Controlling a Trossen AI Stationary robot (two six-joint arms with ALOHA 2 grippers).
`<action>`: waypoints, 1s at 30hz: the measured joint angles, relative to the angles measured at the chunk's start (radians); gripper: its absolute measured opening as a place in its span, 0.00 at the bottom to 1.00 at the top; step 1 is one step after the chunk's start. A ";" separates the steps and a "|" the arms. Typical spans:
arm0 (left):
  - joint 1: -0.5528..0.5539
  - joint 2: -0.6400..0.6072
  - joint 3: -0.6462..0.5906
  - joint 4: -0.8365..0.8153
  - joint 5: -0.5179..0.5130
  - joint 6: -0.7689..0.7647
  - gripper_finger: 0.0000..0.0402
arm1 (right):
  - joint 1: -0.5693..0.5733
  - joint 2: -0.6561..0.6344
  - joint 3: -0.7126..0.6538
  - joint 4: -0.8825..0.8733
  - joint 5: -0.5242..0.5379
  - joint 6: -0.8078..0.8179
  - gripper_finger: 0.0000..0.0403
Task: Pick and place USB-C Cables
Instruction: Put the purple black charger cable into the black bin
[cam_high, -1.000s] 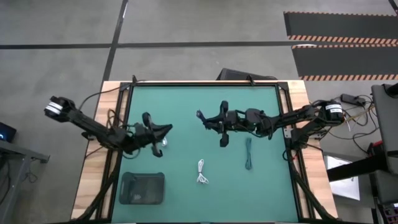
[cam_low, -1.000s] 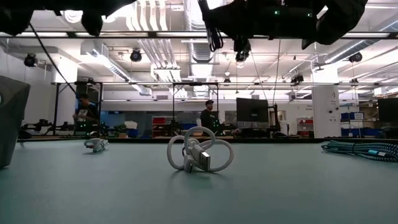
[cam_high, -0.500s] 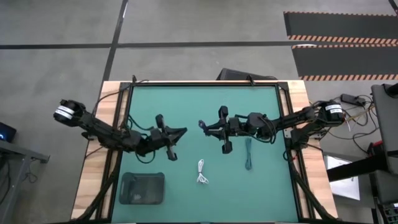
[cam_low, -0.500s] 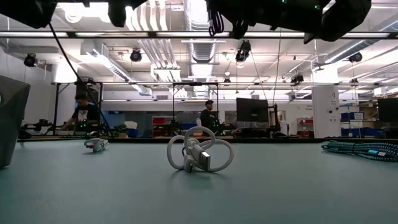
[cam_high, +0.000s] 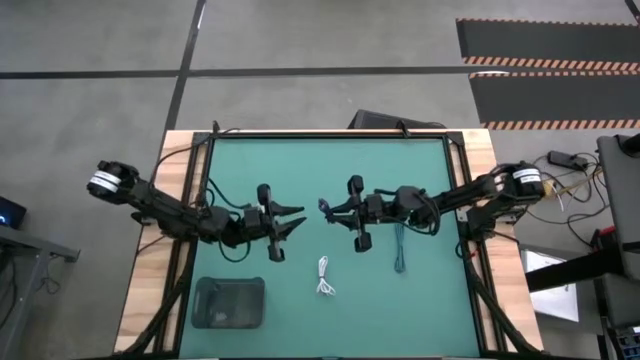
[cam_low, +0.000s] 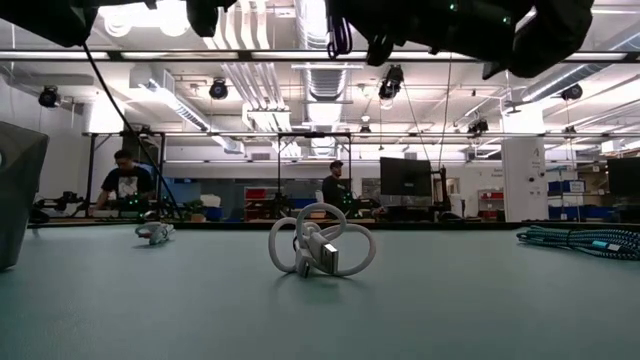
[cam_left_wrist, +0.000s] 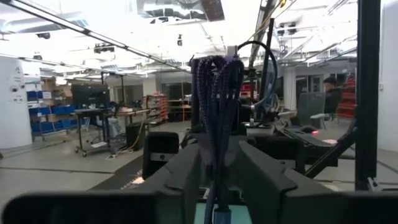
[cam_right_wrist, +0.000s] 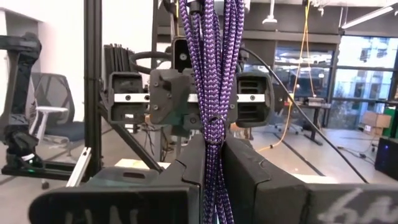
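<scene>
Purple braided cable bundle (cam_right_wrist: 211, 93) is clamped in right gripper (cam_right_wrist: 211, 180), mid-air; left gripper (cam_high: 296, 219) opposite, jaws apart. White coiled cable (cam_high: 325, 275) & dark braided cable (cam_high: 399, 246) are left on table; prob. early.

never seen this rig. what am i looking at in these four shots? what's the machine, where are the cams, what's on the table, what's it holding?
Two dark robot arms work at a green-topped table. The high view looks straight down on it. There the left gripper and the right gripper meet nose to nose over the middle. The low view sits at table-top height and looks into the room behind, where people show far off. The other two pictures each come from a camera on one arm's wrist.

On the table lie a white coiled cable, a dark straight cable and a dark bin on the left arm's side.

The right gripper's jaws are closed on a purple braided cable, which hangs between the two grippers. The left wrist view shows it close up too.
</scene>
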 joint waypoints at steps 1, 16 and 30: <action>0.000 0.002 0.000 0.003 0.001 0.000 0.28 | 0.000 0.014 0.004 0.015 0.000 0.000 0.07; 0.013 0.016 0.000 -0.004 0.030 -0.026 0.39 | -0.006 0.125 0.109 0.044 -0.050 0.017 0.07; 0.035 0.075 0.045 0.003 0.039 -0.028 0.39 | -0.005 0.126 0.124 0.036 -0.053 -0.003 0.07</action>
